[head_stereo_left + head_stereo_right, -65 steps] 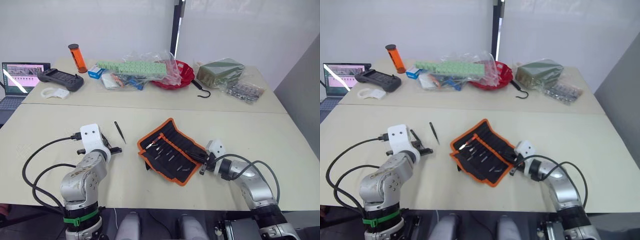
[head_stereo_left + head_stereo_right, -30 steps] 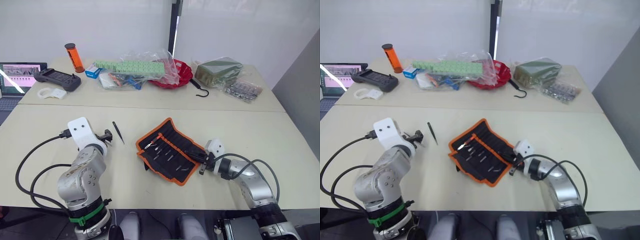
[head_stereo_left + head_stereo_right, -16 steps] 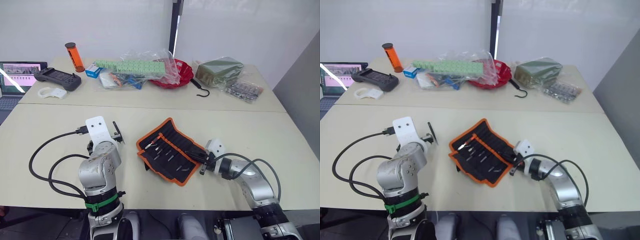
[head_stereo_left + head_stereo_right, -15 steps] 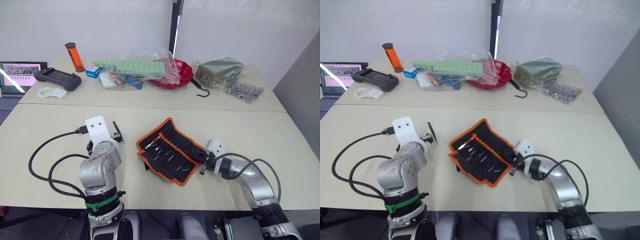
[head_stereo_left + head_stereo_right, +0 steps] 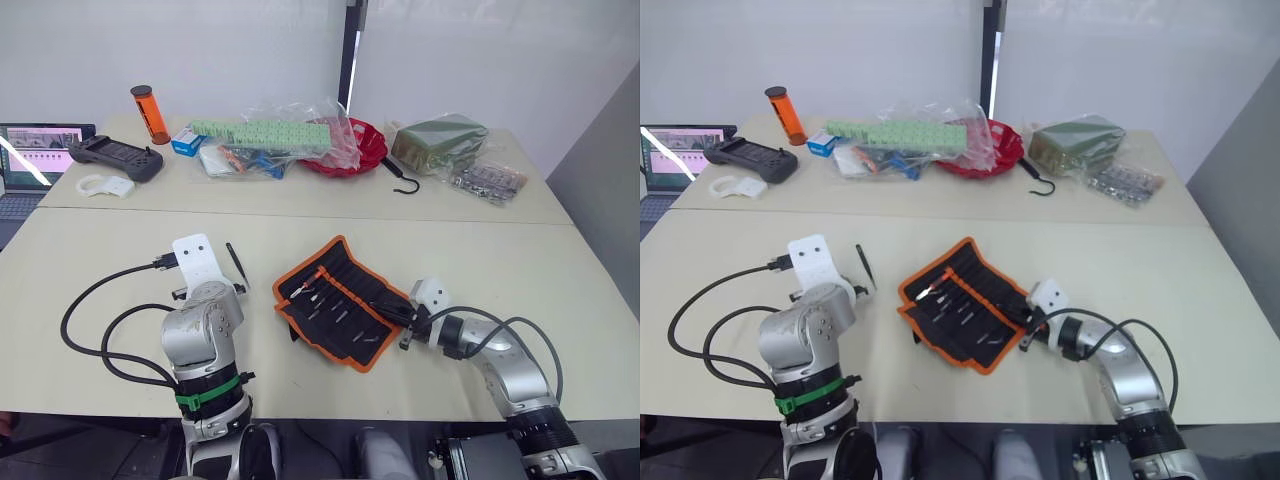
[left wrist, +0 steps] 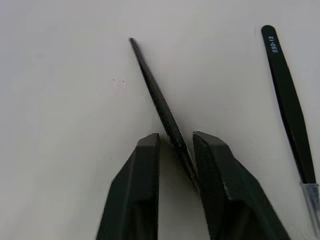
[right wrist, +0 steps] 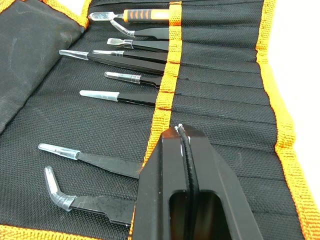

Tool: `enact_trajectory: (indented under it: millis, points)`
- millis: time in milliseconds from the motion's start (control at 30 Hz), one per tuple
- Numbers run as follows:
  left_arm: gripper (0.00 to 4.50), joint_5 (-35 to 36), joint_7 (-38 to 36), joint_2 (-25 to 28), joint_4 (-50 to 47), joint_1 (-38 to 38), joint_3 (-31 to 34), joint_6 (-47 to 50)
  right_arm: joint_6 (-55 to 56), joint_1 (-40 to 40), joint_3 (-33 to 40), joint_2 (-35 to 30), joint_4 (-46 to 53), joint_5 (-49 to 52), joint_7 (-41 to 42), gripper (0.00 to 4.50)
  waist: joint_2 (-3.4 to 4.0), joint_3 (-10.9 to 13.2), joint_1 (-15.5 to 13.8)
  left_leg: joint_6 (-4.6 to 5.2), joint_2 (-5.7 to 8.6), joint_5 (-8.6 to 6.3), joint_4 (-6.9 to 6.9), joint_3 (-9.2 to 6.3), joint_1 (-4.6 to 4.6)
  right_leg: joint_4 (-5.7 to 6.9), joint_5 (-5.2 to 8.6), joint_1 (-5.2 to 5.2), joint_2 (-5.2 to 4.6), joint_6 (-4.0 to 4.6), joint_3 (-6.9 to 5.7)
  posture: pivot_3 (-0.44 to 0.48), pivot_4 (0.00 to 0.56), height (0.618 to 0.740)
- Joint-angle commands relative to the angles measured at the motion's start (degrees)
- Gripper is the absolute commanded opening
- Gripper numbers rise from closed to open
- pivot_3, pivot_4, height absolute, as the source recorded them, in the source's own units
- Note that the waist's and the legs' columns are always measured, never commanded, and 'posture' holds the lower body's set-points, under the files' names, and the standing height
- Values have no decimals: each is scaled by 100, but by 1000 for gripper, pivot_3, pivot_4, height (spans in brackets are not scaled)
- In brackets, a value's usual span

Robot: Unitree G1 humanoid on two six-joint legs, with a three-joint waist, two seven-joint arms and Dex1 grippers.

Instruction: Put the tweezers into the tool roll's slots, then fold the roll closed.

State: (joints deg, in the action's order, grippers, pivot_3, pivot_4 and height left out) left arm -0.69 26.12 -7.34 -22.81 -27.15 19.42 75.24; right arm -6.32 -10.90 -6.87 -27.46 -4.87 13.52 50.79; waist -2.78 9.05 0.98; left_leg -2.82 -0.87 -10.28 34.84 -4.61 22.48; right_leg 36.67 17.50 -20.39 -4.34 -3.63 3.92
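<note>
The tool roll (image 5: 335, 300) lies open mid-table, black with orange edging. Several tweezers (image 7: 132, 60) with clear tip caps sit in its slots (image 7: 220, 95). To the roll's left, a loose pair of tweezers (image 5: 237, 264) lies on the table beside my left arm. My left gripper (image 6: 176, 142) points down at the table. Its fingers are closed to a narrow gap on the near end of a thin black pair of tweezers (image 6: 157, 97), with the capped loose pair (image 6: 287, 100) beside it. My right gripper (image 7: 179, 129) is shut, resting on the roll's near right edge (image 5: 385, 335).
The far table holds an orange cylinder (image 5: 147, 112), a black controller (image 5: 110, 155), a laptop (image 5: 30, 150), green blocks in plastic bags (image 5: 265, 135), a red bowl (image 5: 360, 150), a black hook (image 5: 403, 182) and a green packet (image 5: 440, 140). Cables (image 5: 100, 320) trail off my left arm.
My left arm stayed near the loose tweezers and turned its wrist down over the table. The right gripper and the roll stayed put.
</note>
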Motion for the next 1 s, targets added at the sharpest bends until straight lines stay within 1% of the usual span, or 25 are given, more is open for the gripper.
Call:
enact_trajectory:
  millis: [33, 167, 233, 267, 300, 333, 433, 533, 600, 733, 800, 867, 900, 1000]
  points:
    - [24, -141, -253, 409, -135, 232, 24, 24, -190, 118, -213, -33, -123, -193, 50, 0, 3, 1, 12, -3, 0, -2, 0, 0, -1, 1, 0, 0, 0, 0, 0, 0, 150, 740]
    - [24, -121, -943, 1498, -287, 644, -212, 0, -168, 107, -270, -2, -153, -200, 45, 0, 11, 4, 111, -3, -5, -2, -11, 0, -10, 5, 0, -2, 4, 6, 1, 0, 150, 740]
    - [24, -252, -1212, 2228, -308, 894, -536, -140, -162, 98, -295, 19, -165, -198, 41, 0, 12, 7, 126, -2, -5, -1, -13, -2, -9, 6, -6, -3, 4, 20, 1, 0, 150, 740]
    - [24, -278, -1337, 2498, -320, 993, -636, -186, -157, 93, -306, 29, -175, -200, 40, 0, 12, 9, 127, -1, -5, -1, -13, -3, -9, 6, -8, -3, 4, 24, 1, 0, 150, 740]
    - [24, -280, -1469, 2727, -327, 1079, -726, -203, -151, 87, -315, 39, -186, -202, 40, 0, 10, 10, 127, -2, -4, -1, -12, -3, -7, 4, -9, -3, 2, 25, 1, 0, 150, 740]
    - [24, -275, -1557, 2848, -330, 1126, -768, -205, -146, 83, -320, 44, -194, -205, 40, 0, 10, 10, 127, -2, -4, -1, -10, -3, -7, 4, -9, -3, 1, 26, 0, 0, 150, 740]
    - [24, -353, -1908, 3470, -380, 1395, -1227, -238, -129, 66, -348, 80, -220, -215, 48, 0, 9, 11, 122, -10, -5, -6, -7, -3, -8, 3, -8, -1, 0, 23, 0, 0, 150, 740]
    - [24, -383, -2219, 3906, -345, 1599, -1598, -322, -118, 57, -360, 114, -234, -233, 49, 0, 10, 12, 145, -13, -8, -8, -11, -3, -8, 5, -7, -6, 2, 25, 1, 0, 150, 740]
    - [24, -325, -2443, 4076, -320, 1666, -1722, -327, -108, 57, -354, 130, -241, -244, 55, 0, 11, 13, 155, -10, -11, -6, -17, -2, -8, 7, -6, -11, 3, 33, 1, 0, 150, 740]
    - [24, -215, -2699, 4023, -354, 1676, -1597, -260, -101, 54, -347, 140, -247, -257, 63, 0, 13, 14, 149, -7, -11, -4, -20, -2, -8, 8, -7, -13, 2, 37, 1, 0, 150, 740]
    - [613, 5, -2875, 3754, -524, 1609, -1152, -209, -97, 50, -346, 144, -253, -260, 66, 0, 13, 14, 148, -7, -11, -4, -19, -2, -8, 8, -7, -13, 2, 36, 1, 0, 150, 740]
    - [1164, 71, -3019, 3721, -670, 1599, -972, -257, -86, 48, -346, 145, -267, -262, 71, 0, 13, 14, 147, -6, -12, -4, -19, -2, -8, 8, -7, -13, 2, 36, 1, 0, 150, 740]
    - [1522, 57, -3063, 3754, -706, 1606, -969, -271, -82, 47, -346, 146, -271, -263, 72, 0, 13, 14, 149, -5, -13, -3, -19, -2, -8, 8, -7, -13, 2, 37, 1, 0, 150, 740]
    - [2511, 281, -3289, 3616, -978, 1596, -365, -370, -63, 32, -365, 168, -304, -268, 85, 0, 11, 16, 161, -5, -13, -3, -19, -1, -7, 8, -7, -14, 3, 37, 1, 0, 150, 740]
